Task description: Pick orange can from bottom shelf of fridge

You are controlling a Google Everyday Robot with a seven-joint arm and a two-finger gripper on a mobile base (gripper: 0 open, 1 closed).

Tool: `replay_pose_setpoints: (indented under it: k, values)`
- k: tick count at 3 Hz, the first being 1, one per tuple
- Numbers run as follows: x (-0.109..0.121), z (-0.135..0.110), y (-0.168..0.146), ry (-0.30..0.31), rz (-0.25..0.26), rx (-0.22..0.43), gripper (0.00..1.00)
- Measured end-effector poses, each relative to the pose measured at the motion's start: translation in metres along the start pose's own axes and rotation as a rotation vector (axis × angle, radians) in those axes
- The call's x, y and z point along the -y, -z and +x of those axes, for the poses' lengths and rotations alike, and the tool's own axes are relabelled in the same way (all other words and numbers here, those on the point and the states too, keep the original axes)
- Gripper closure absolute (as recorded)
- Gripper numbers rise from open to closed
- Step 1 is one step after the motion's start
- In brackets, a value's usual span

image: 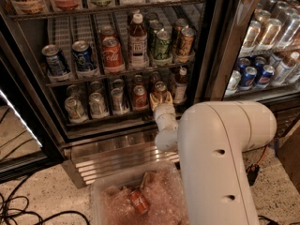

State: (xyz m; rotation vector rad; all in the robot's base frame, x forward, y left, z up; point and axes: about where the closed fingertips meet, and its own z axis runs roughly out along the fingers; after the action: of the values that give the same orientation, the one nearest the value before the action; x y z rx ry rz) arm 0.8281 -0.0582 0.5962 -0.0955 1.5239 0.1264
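At frame centre, the gripper (161,100) meets the orange can (160,89) at the bottom shelf's (108,119) front edge. I cannot tell the jaws' state. A red can (139,96) crowds its left and a bottle (180,84) its right.

Bottom shelf (112,118) of the fridge (213,50): a dark-railed wire rack, the lowest in the cooler, directly above the ribbed steel base (117,158).

Standing on it, front row, left to right:
- three silver-grey cans (97,105)
- one red can (139,96)
- the orange can (160,87)
- one dark bottle (180,82) with a white cap

All stand upright, each in its own lane. More cans stand behind them, partly hidden.

Gripper (161,102): at the shelf's front edge, directly before the orange can, covering its lower part.

Floor (33,191): speckled, with black cables (18,212) lying at lower left.
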Motion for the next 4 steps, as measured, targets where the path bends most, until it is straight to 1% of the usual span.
replay_pose_setpoints:
  k: [1,2,3,4]
  values:
    - [-0.002,-0.003,0.0,0.014,-0.008,0.01,1.0]
    - [-0.006,-0.007,0.003,0.028,-0.032,0.02,1.0]
    - [-0.008,-0.024,0.012,0.04,-0.063,0.059,1.0]
    - [-0.009,-0.036,0.025,0.068,-0.093,0.085,1.0]
